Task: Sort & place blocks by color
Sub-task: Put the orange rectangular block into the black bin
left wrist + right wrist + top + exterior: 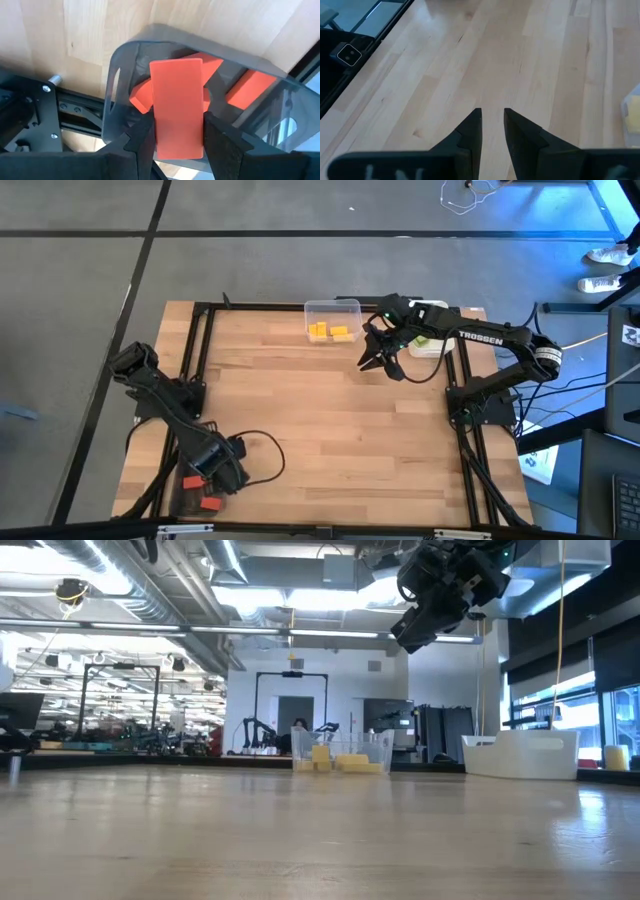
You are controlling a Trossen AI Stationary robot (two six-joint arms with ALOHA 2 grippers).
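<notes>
I am a robot with two dark arms at a pale wooden bench. My left pincer hangs at the near left corner of the bench, over a clear tub that sits at the bench's edge. Between its two fingers stands a flat red block, upright; the fingers sit close on either side of it, but I cannot tell whether they press on it or have let go. Under that block, inside the same tub, lie more red blocks, one off to the side and others partly hidden beneath it. From above, the tub's red contents show just beside my left wrist. My right pincer is raised in the air over the far right part of the bench, near a second clear tub at the far edge, which holds several yellow blocks. The right pincer's fingers stand a narrow gap apart with nothing between them, only bare wood below. A white tub sits at the far right of the bench, with something light green showing in it beside my right arm.
</notes>
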